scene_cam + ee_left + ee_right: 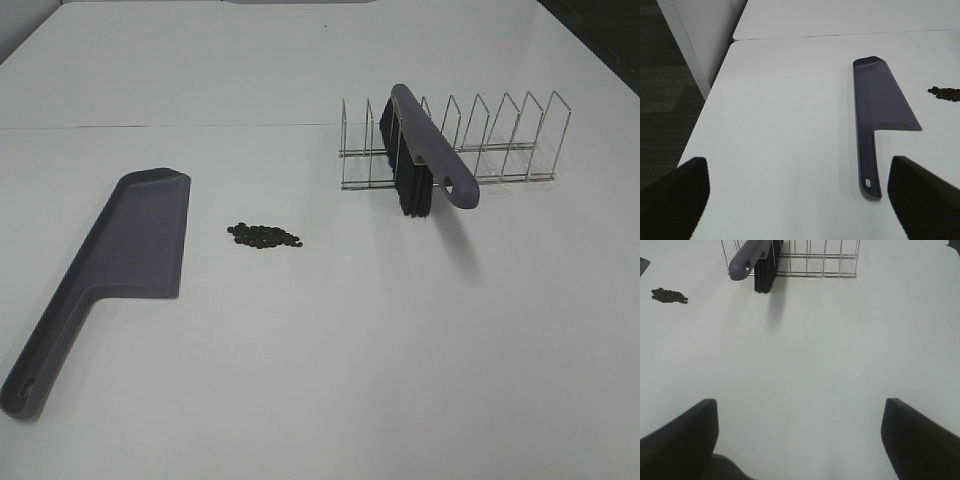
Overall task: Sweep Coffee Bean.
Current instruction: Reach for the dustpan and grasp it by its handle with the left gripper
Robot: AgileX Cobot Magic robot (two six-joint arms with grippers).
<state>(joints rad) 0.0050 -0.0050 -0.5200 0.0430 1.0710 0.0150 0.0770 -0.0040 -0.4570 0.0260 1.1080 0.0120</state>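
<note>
The coffee beans (264, 236) lie in a small dark cluster on the white table, right of the purple-grey dustpan (120, 260), which lies flat. They also show in the left wrist view (945, 93) and the right wrist view (669, 295). A purple-handled brush (432, 148) with black bristles (410, 180) leans in a wire rack (500, 140). My left gripper (797, 161) is open and empty above the table, back from the dustpan (880, 100). My right gripper (800, 402) is open and empty, well back from the brush (747, 257). Neither gripper shows in the exterior high view.
The wire rack (825, 260) stands at the back right with several slots. The table's left edge (710, 100) drops to dark floor beside the dustpan. A seam (160, 126) runs across the table behind the dustpan.
</note>
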